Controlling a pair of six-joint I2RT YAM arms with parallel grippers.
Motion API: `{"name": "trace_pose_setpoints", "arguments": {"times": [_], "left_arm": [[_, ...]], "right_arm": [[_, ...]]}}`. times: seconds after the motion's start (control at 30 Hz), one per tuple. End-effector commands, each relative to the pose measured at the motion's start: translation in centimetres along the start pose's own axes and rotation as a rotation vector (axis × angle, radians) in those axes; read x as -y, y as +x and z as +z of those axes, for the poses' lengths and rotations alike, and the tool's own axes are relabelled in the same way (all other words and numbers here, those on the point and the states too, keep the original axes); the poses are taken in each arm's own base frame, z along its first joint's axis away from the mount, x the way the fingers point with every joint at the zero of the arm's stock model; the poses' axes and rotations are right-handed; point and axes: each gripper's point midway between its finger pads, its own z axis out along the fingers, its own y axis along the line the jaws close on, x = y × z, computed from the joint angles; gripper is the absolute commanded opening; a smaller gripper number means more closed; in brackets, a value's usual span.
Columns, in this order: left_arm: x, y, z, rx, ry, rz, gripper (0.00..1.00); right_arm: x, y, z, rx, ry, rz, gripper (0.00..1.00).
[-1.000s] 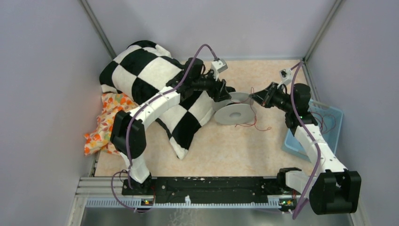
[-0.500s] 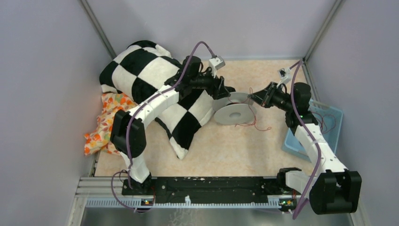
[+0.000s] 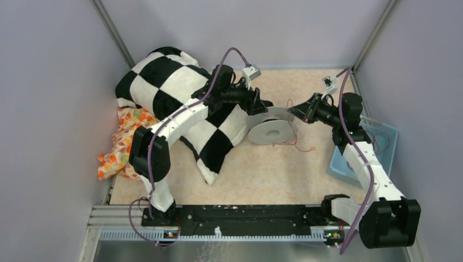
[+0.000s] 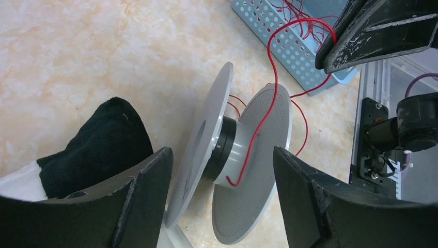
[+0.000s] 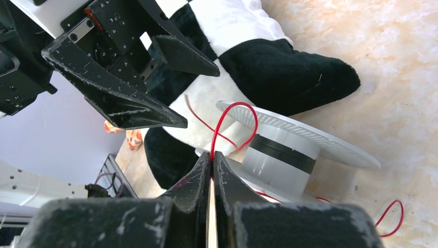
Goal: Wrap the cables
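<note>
Right gripper [image 5: 212, 155] is pinched shut on a cable [image 4: 275, 82], a thin red wire caught right between the fingertips, and it hangs just off the right side of the spool [image 3: 271, 131]. From the pinch the wire arcs up in a small loop, then its free end sticks out in the air above the spool, toward the left gripper. Left gripper [image 3: 262, 106] is spread wide and holds nothing; its wrist view shows the spool between its two fingers, though I can't tell if either finger touches it. It sits at the far-left edge of the spool, above the corner of the pillow [image 3: 174, 87]. The spool is grey-white with two round flanges and a dark band on the hub. It stands tilted on the table [image 3: 256, 169] near the middle, just beside the pillow's black corner. Loose curls of the red wire lie on the table on the near and right side of the spool. More red strands sit in the blue perforated basket [image 3: 382, 142] at the right edge, beside the right arm. The pillow is a black-and-white checkered one at the back left, with the left arm reaching over it. An orange floral cloth [image 3: 123, 142] pokes out from under its left side.
</note>
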Motion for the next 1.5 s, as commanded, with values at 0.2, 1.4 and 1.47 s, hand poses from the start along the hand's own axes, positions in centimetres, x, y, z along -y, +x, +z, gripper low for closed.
{"name": "trace_pose_setpoints", "arguments": {"times": [0.2, 1.4, 1.47], "left_arm": [[-0.3, -2.0, 0.2, 0.057, 0.005, 0.039, 0.77], [-1.7, 1.2, 1.3, -0.074, 0.038, 0.088, 0.72], [-1.6, 1.3, 1.4, -0.074, 0.045, 0.087, 0.72]], "right_arm": [[1.4, -1.7, 1.0, 0.103, 0.049, 0.001, 0.0], [5.4, 0.9, 2.7, 0.074, 0.109, 0.048, 0.0], [5.5, 1.0, 2.8, 0.072, 0.103, 0.047, 0.0]]}}
